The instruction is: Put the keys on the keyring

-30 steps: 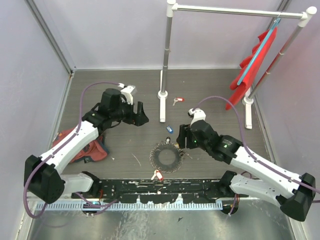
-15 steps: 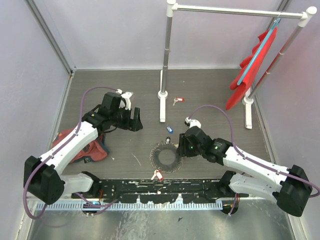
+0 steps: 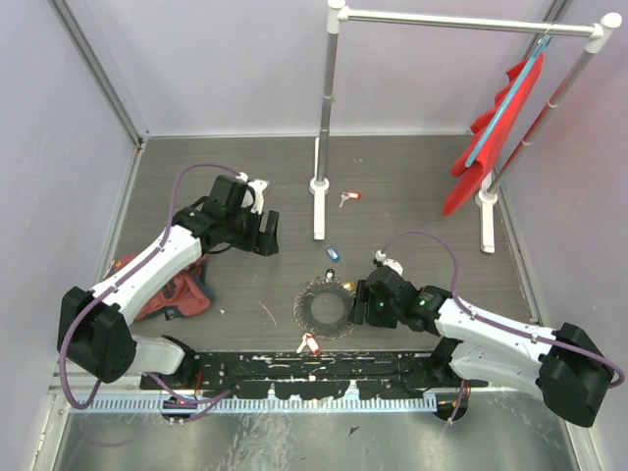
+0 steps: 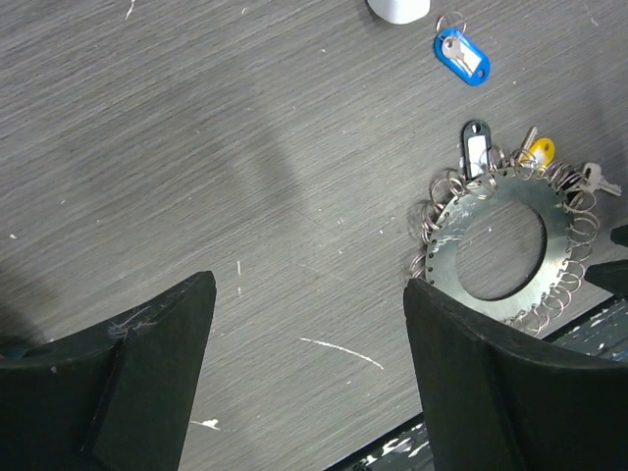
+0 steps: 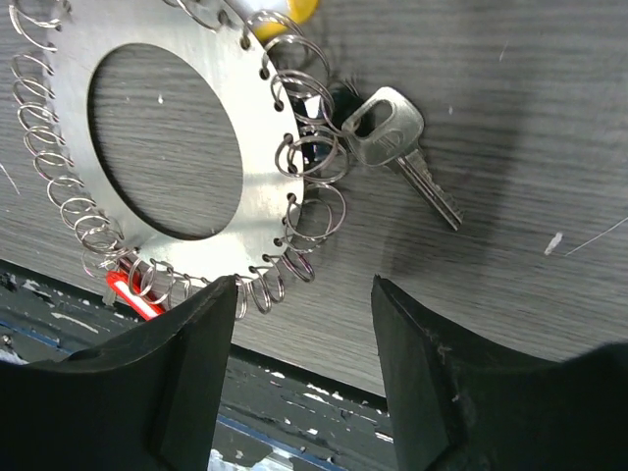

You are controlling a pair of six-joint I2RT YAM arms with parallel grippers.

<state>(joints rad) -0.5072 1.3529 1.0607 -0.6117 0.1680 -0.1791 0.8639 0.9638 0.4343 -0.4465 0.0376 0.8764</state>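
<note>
The keyring [image 3: 324, 308] is a flat silver disc with a round hole and many small wire loops round its edge, lying at mid-table. A yellow-headed key [image 4: 538, 150] and a black tag [image 4: 475, 149] sit at its far edge, and a plain silver key [image 5: 402, 147] at its right edge. A blue-tagged key [image 3: 333, 253] lies loose behind it. One red-tagged key [image 3: 349, 196] lies near the pole and another [image 3: 310, 343] at the ring's near edge. My right gripper [image 3: 360, 300] is open and empty, low by the ring's right edge [image 5: 260, 167]. My left gripper [image 3: 267, 234] is open and empty, back-left of the ring.
A metal rack stands at the back, its left pole base [image 3: 320, 186] near the red-tagged key. A red garment [image 3: 496, 128] hangs at the right. A red and dark cloth bundle [image 3: 172, 291] lies at the left. A black strip [image 3: 314, 368] runs along the near edge.
My right gripper has moved down and nearer, from behind the keyring's right side to low beside its right edge. My left gripper has shifted slightly left.
</note>
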